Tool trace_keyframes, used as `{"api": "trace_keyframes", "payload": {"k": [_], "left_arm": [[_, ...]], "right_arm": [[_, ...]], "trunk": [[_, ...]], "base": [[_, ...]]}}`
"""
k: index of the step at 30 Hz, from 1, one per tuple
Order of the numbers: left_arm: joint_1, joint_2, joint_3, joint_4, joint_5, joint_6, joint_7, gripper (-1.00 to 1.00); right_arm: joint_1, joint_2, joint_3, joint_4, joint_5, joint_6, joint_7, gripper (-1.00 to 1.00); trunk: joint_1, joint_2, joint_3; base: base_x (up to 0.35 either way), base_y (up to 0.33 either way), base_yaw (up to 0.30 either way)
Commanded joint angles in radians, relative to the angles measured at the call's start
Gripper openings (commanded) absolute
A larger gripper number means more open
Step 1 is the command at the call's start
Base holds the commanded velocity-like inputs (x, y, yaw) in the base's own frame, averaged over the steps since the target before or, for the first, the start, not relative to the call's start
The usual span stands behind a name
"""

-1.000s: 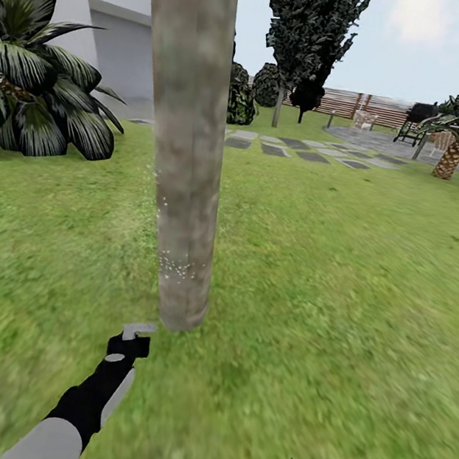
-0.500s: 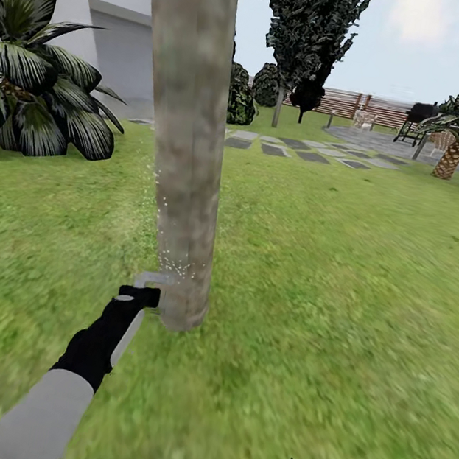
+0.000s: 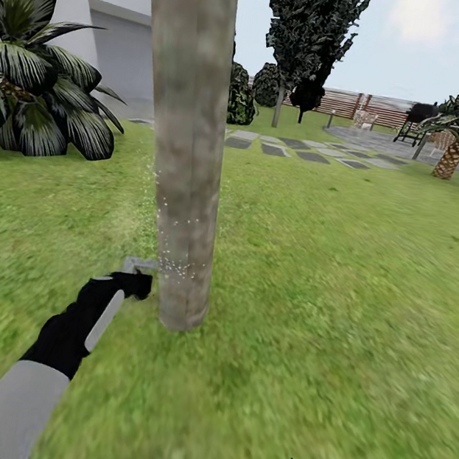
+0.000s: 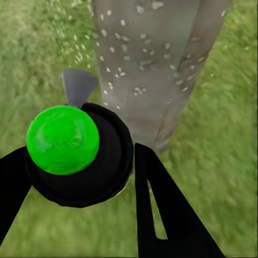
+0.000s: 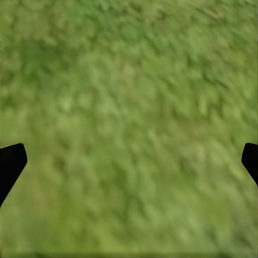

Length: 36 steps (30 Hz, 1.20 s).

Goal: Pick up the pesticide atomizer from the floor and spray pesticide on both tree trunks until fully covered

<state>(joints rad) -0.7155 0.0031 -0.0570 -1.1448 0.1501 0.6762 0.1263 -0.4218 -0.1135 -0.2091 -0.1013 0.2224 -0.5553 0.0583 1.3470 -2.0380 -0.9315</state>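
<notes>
L gripper (image 3: 137,266) clamped on the pesticide atomizer (image 4: 75,148), black body w/ green cap, nozzle aimed at the tree trunk (image 3: 182,177) just ahead of it; whitish pesticide specks (image 4: 126,64) dot the bark low down. R gripper (image 5: 129,161) over bare grass (image 5: 134,97), fingers spread wide, holding nothing
</notes>
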Motion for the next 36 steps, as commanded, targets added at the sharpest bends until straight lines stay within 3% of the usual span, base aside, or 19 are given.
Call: {"api": "trace_keyframes", "payload": {"k": [1,3,4,6,7,9,10,11,13,15,17,21,24,28,31,32,36], "left_arm": [[-0.008,-0.03,-0.001,-0.016,-0.006,0.009,-0.002,-1.0],[-0.02,-0.073,-0.012,-0.023,-0.009,0.037,-0.002,-1.0],[-0.036,-0.088,-0.054,-0.025,-0.009,0.052,-0.001,-1.0],[-0.051,-0.094,-0.105,-0.035,-0.006,0.061,0.0,-1.0],[-0.053,-0.09,-0.113,-0.048,-0.006,0.068,0.001,-1.0],[-0.054,-0.074,-0.094,-0.071,-0.007,0.08,0.0,-1.0],[-0.055,-0.056,-0.058,-0.079,-0.005,0.085,-0.002,-1.0],[-0.056,-0.023,-0.013,-0.085,-0.002,0.088,-0.003,-1.0],[-0.061,-0.006,0.001,-0.088,-0.004,0.09,-0.003,-1.0],[-0.064,-0.015,-0.007,-0.093,-0.006,0.112,-0.004,-1.0],[-0.084,-0.037,-0.043,-0.115,-0.005,0.177,-0.002,-1.0],[-0.102,-0.098,-0.067,-0.139,-0.007,0.216,-0.002,-1.0],[-0.103,-0.108,-0.094,-0.142,-0.002,0.229,-0.002,-1.0],[-0.103,-0.084,-0.093,-0.145,-0.005,0.261,-0.002,-1.0],[-0.106,-0.028,-0.075,-0.167,-0.002,0.283,-0.003,-1.0],[-0.105,-0.02,-0.071,-0.179,-0.002,0.307,-0.003,-1.0],[-0.092,-0.025,-0.079,-0.173,-0.004,0.319,-0.005,-1.0]], "right_arm": [[0.0,0.0,0.0,0.0,0.0,0.0,0.0,1.0],[0.0,0.0,0.0,0.0,0.0,0.0,0.0,1.0],[0.0,0.0,0.0,0.0,0.0,0.0,0.0,1.0],[0.0,0.0,0.0,0.0,0.0,0.0,0.0,1.0],[0.0,0.0,0.0,0.0,0.0,0.0,0.0,1.0],[0.0,0.0,0.0,0.0,0.0,0.0,0.0,1.0],[0.0,0.0,0.0,0.0,0.0,0.0,0.0,1.0],[0.0,0.0,0.0,0.0,0.0,0.0,0.0,1.0],[0.0,0.0,0.0,0.0,0.0,0.0,0.0,1.0],[0.0,0.0,0.0,0.0,0.0,0.0,0.0,1.0],[0.0,0.0,0.0,0.0,0.0,0.0,0.0,1.0],[0.0,0.0,0.0,0.0,0.0,0.0,0.0,1.0],[0.0,0.0,0.0,0.0,0.0,0.0,0.0,1.0],[0.0,0.0,0.0,0.0,0.001,0.0,0.0,1.0],[0.0,0.0,0.0,0.0,0.001,0.0,0.0,1.0],[0.0,0.0,0.0,0.0,0.001,0.0,0.0,1.0],[0.0,0.0,0.0,0.0,0.002,0.0,0.0,1.0]], "trunk": [[0.0,0.0,0.0],[0.0,0.0,0.0],[0.0,0.0,0.0],[0.0,0.0,0.0],[0.0,0.0,0.0],[0.0,0.0,0.0],[0.0,0.0,0.0],[0.0,0.0,0.0],[0.0,0.0,0.0],[0.0,0.0,0.0],[0.0,0.0,0.0],[0.0,0.0,0.0],[0.0,0.0,0.0],[0.0,0.0,0.0],[0.0,0.0,0.0],[0.0,0.0,0.0],[0.0,0.0,0.0]], "base": [[0.0,0.0,0.0],[0.0,0.0,0.0],[0.0,0.0,0.0],[0.0,0.0,0.0],[0.0,0.0,0.0],[0.0,0.0,0.0],[0.0,0.0,0.0],[0.0,0.0,0.0],[0.0,0.0,0.0],[0.0,0.0,0.0],[0.0,0.0,0.0],[0.0,0.0,0.0],[0.0,0.0,0.0],[0.0,0.0,0.0],[0.0,0.0,0.0],[0.0,0.0,0.0],[0.0,0.0,0.0]]}}
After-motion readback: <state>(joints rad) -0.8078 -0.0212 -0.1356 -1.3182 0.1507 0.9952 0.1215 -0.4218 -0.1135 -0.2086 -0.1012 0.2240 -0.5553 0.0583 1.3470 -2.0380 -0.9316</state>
